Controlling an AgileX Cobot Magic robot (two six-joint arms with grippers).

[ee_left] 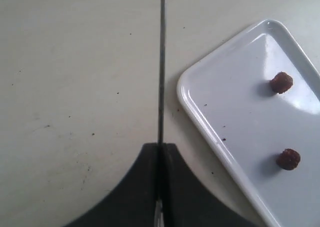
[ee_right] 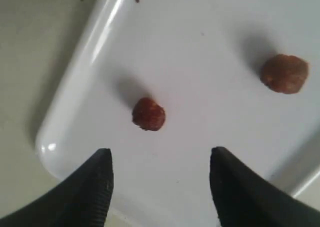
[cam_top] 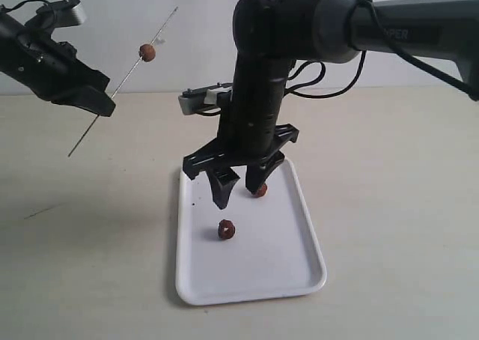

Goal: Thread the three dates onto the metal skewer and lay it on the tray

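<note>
Metal skewer point(cam_top: 127, 76): clamped aslant in the closed left gripper point(cam_top: 97, 104), high off the table, with one date point(cam_top: 147, 52) threaded near its upper end. Left a second date point(cam_top: 227, 230) and a third date point(cam_top: 260, 191) loose on the tray point(cam_top: 284, 265), beneath the half-open, empty right gripper point(cam_top: 238, 192). Probably risked an off-centre pinch flicking a round date across the slick tray, or the threaded one sliding down the tilt.

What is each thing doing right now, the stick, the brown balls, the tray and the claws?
Skewer: tilted in the air, one date on it.
Threaded date: on the skewer, off the table.
Other two dates: loose on the tray, apart.
Tray: flat on the table.
Left gripper: shut on the skewer.
Right gripper: open over the tray, empty.
</note>
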